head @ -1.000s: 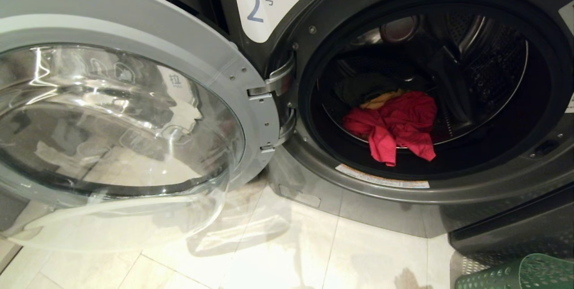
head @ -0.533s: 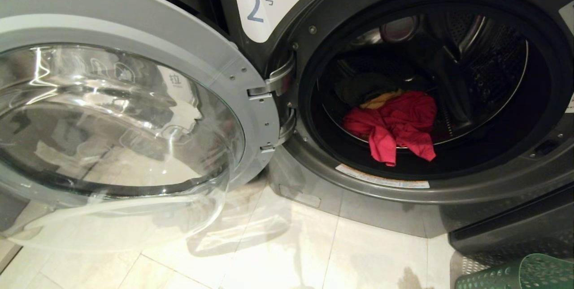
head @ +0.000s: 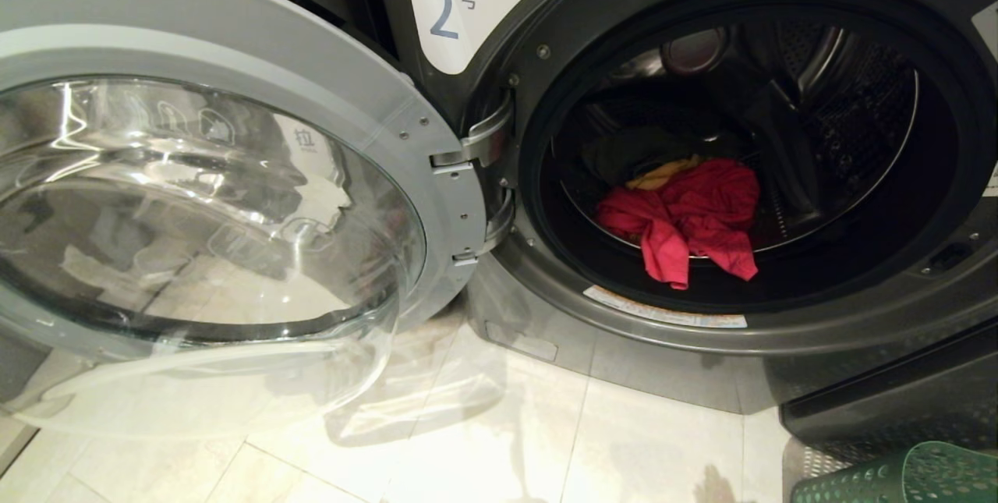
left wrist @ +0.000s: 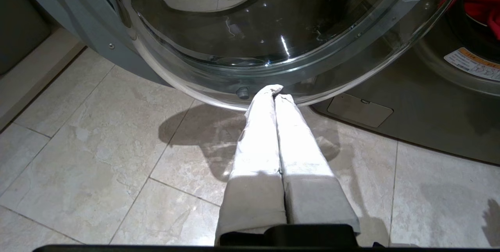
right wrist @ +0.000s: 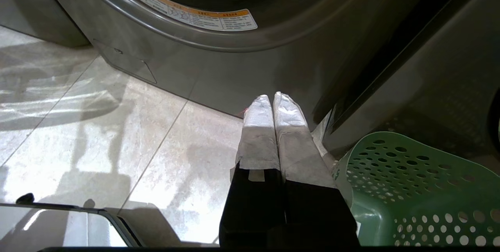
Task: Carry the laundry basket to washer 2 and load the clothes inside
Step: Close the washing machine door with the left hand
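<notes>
Washer 2 (head: 858, 331) stands before me with its round glass door (head: 210, 207) swung wide open to the left. Inside the drum lie the clothes: a bright red garment (head: 686, 214) in front, a yellow-orange piece (head: 663, 173) and a dark one (head: 624, 154) behind it. The green laundry basket (head: 904, 476) sits on the floor at the lower right. My left gripper (left wrist: 274, 92) is shut and empty, low over the tiles just under the door's rim. My right gripper (right wrist: 272, 99) is shut and empty, low beside the laundry basket (right wrist: 422, 189), near the washer's base.
The open door (left wrist: 250, 29) fills the space on the left and overhangs the pale tiled floor (head: 499, 441). A second dark machine front (right wrist: 437, 68) stands to the right of the washer, close behind the basket.
</notes>
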Available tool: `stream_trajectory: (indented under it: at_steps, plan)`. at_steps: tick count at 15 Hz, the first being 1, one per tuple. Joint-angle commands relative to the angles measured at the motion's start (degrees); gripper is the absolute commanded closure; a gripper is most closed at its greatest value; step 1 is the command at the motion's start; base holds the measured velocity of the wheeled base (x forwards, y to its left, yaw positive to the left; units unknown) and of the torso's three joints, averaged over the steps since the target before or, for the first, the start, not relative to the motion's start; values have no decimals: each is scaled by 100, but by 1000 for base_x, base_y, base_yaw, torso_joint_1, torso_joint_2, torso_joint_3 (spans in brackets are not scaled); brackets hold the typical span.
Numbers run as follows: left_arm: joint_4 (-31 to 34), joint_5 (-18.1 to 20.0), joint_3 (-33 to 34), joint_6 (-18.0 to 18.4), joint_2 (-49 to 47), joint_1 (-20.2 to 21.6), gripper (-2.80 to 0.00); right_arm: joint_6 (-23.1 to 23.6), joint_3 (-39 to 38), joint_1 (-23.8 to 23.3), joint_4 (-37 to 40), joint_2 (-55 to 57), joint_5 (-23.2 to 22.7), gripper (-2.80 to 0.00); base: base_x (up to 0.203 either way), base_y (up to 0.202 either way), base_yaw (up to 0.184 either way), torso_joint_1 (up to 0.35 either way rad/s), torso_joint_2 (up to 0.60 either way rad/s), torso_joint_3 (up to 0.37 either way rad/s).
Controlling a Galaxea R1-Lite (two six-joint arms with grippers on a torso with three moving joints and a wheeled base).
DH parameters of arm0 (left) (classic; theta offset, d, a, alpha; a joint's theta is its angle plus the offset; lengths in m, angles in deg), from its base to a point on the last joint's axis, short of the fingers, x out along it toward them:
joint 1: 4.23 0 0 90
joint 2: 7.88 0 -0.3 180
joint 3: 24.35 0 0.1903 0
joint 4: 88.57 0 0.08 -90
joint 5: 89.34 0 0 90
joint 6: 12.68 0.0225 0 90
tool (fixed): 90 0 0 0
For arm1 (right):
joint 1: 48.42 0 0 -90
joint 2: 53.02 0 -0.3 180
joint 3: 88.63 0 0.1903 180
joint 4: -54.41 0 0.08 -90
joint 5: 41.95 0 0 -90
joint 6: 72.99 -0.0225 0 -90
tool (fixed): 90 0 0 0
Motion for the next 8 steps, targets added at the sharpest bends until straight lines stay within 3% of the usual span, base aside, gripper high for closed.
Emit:
stream_trajectory:
  at_steps: [1,6,8]
  plan:
    - [-5,-3,229,0,-9,1,0,9,0,2,-7,16,-4,0,0,0,0,0,0,0]
    - [-5,6,229,26,-9,1,0,6,0,2,2,7,-4,0,0,0,0,0,0,7]
    - [-5,6,229,26,-9,1,0,6,0,2,-5,13,-4,0,0,0,0,4,4,141]
